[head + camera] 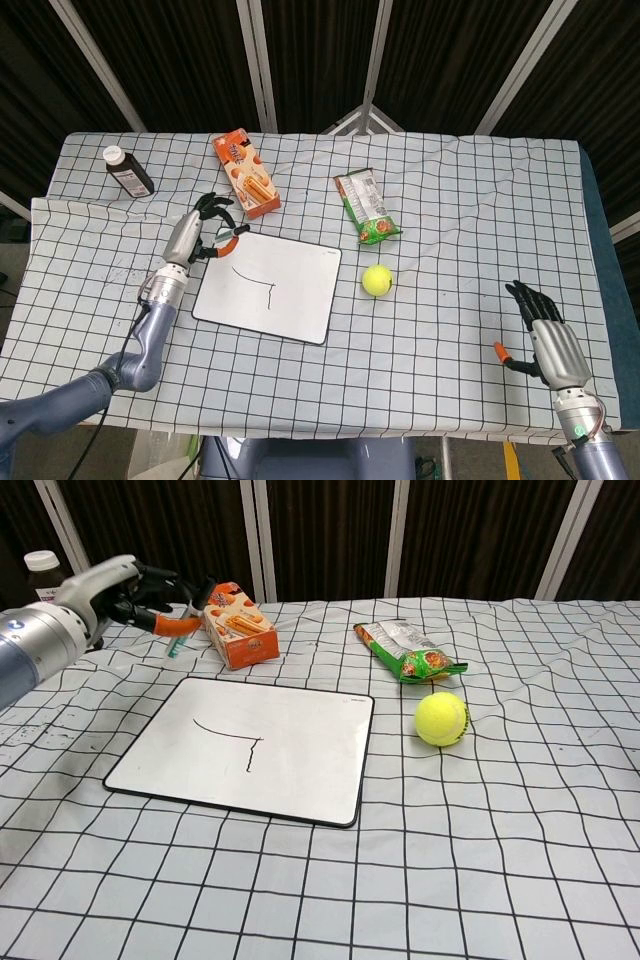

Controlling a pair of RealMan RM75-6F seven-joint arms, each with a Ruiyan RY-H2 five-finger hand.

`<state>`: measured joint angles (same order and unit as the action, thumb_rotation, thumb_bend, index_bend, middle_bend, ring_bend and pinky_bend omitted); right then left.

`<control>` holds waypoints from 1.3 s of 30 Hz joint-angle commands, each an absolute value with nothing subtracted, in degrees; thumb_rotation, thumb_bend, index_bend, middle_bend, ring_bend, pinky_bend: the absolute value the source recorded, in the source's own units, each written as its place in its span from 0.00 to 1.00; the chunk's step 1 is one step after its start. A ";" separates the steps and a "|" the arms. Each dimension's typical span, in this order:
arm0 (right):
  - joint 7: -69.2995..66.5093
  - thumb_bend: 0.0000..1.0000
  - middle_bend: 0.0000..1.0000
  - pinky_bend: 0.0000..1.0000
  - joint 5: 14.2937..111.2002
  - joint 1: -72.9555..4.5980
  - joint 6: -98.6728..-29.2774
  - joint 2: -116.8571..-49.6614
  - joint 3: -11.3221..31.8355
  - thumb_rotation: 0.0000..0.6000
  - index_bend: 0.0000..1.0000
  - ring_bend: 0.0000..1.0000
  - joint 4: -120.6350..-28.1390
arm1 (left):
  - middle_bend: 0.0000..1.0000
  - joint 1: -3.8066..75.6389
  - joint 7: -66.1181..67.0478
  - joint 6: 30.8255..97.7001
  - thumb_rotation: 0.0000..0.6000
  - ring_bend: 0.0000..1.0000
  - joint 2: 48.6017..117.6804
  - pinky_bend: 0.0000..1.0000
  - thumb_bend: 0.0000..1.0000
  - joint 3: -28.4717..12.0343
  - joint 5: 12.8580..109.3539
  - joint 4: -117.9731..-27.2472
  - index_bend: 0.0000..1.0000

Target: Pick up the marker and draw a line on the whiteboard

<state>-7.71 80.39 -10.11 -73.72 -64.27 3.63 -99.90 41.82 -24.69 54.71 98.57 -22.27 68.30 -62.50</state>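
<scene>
The whiteboard lies flat on the checked cloth with a black angled line drawn on it. My left hand is raised just off the board's far left corner, beside the orange box, and holds the marker tilted, its tip clear of the board. My right hand rests near the table's front right edge, fingers spread, holding nothing; the chest view does not show it.
An orange snack box lies just behind the board. A brown bottle stands at the far left. A green snack bag and a tennis ball sit right of the board.
</scene>
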 commanded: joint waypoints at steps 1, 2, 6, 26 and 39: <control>-7.70 0.33 0.00 0.00 80.48 -10.08 -73.73 -64.23 3.55 1.00 0.00 0.00 -99.91 | 0.21 41.03 -18.95 55.92 1.00 0.06 95.17 0.15 0.51 -21.08 69.47 -64.67 0.72; -7.70 0.33 0.00 0.00 80.53 -10.06 -73.75 -64.20 3.53 1.00 0.00 0.00 -99.91 | 0.21 40.82 -17.08 55.93 1.00 0.06 94.28 0.15 0.51 -20.55 69.53 -65.35 0.72; -7.72 0.33 0.00 0.00 80.58 -10.07 -73.71 -64.19 3.51 1.00 0.00 0.00 -99.93 | 0.21 39.98 -6.95 54.40 1.00 0.06 90.36 0.15 0.49 -18.27 67.40 -68.77 0.72; -7.33 0.33 0.00 0.00 80.47 -9.84 -74.10 -64.18 3.53 1.00 0.00 0.00 -100.04 | 0.01 39.13 24.38 52.69 1.00 0.00 89.28 0.00 0.28 -10.06 57.71 -71.69 0.33; -7.57 0.33 0.00 0.00 80.65 -9.97 -73.90 -64.10 3.53 1.00 0.00 0.00 -99.75 | 0.00 34.60 24.74 58.68 1.00 0.00 84.03 0.00 0.22 -11.67 51.26 -81.67 0.08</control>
<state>-7.57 80.65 -9.97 -73.90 -64.10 3.53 -99.75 36.51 25.69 55.90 86.29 -11.18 51.76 -78.05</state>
